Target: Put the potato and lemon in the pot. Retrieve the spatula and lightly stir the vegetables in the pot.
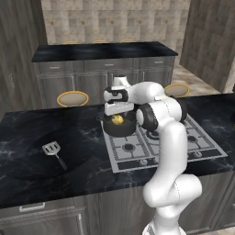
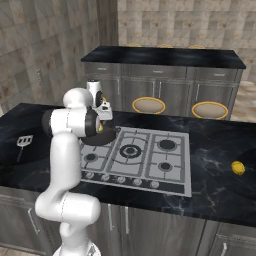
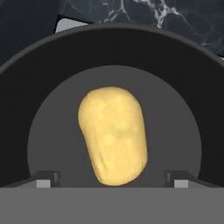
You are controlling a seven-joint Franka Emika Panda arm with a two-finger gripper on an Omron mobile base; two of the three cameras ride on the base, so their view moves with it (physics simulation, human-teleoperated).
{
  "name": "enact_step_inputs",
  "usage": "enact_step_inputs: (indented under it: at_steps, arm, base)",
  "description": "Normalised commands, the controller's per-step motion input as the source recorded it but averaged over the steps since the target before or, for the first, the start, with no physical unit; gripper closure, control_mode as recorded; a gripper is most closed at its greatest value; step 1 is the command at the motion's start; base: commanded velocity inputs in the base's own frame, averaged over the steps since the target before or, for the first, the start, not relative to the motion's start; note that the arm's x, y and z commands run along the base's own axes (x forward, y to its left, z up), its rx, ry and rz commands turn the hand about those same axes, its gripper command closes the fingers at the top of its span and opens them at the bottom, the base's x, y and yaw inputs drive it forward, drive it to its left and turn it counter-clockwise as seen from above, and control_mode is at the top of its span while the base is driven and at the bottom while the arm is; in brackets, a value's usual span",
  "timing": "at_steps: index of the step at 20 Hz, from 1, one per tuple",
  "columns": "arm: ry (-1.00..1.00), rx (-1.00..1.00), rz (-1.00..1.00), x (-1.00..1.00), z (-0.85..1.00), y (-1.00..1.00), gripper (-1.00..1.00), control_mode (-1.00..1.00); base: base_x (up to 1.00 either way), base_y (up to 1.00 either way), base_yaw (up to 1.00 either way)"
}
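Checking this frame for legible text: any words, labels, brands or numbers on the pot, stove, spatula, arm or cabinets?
None can be read in any view.
The round dark metal pot and the yellow potato lying in it are unmarked.
The grey gas stove has front knobs too small to show any markings.
The silvery slotted spatula, the small yellow lemon and the white arm carry no label.

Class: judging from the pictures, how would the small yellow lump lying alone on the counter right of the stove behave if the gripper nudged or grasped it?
The lemon looks rounded, so a nudge would probably roll it across the smooth counter. It seems small and light; its curved skin might slip between flat fingers.
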Motion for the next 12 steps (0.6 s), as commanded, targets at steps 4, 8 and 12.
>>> enact_step_inputs:
  at_steps: [4,8,12]
  arm:
    - [0.00,0.00,0.00,0.00,0.00,0.00,-1.00,-1.00]
    - [0.00,0.00,0.00,-0.18,0.02,0.00,-1.00,-1.00]
    - [0.00,0.00,-0.01,-0.85,0.11,-0.02,-1.00,-1.00]
  base:
    - [0.00,0.00,0.00]
    - [0.00,0.00,0.00]
    - [0.00,0.00,0.00]
